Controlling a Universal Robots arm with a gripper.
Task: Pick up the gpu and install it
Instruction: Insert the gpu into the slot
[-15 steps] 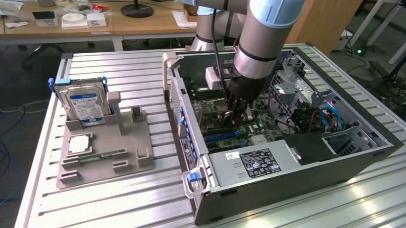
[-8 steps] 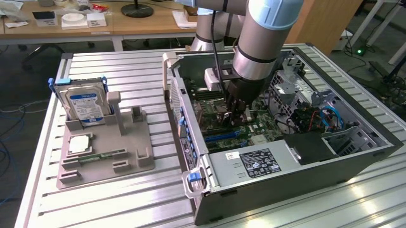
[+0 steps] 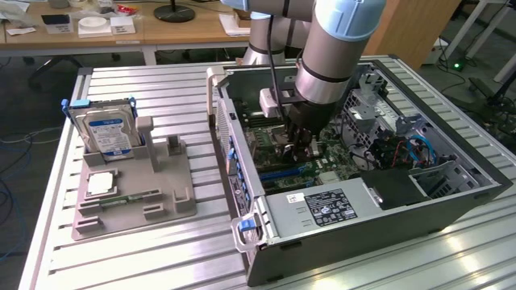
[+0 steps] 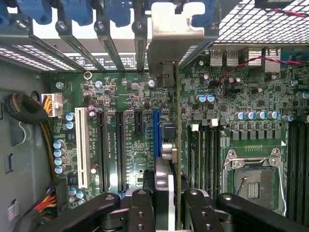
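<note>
My gripper (image 4: 176, 209) is shut on the gpu (image 4: 178, 121), a thin dark card seen edge-on that runs from between the fingers (image 4: 161, 203) to its pale bracket (image 4: 176, 24) at the case's rear slot openings. The card stands upright over the green motherboard (image 4: 130, 96), just beside the blue expansion slot (image 4: 158, 130); whether its lower edge sits in a slot I cannot tell. In the exterior view the gripper (image 3: 298, 145) reaches down inside the open computer case (image 3: 451, 199), and the fingers hide most of the card.
Black expansion slots (image 4: 119, 145) and a white one (image 4: 81, 145) lie beside the blue slot, the CPU socket (image 4: 253, 176) on the other side. The power supply (image 3: 322, 205) fills the case's near end. On the exterior view's left, a grey holder (image 3: 161, 187) carries a hard drive (image 3: 109, 130) and a memory stick (image 3: 129, 198).
</note>
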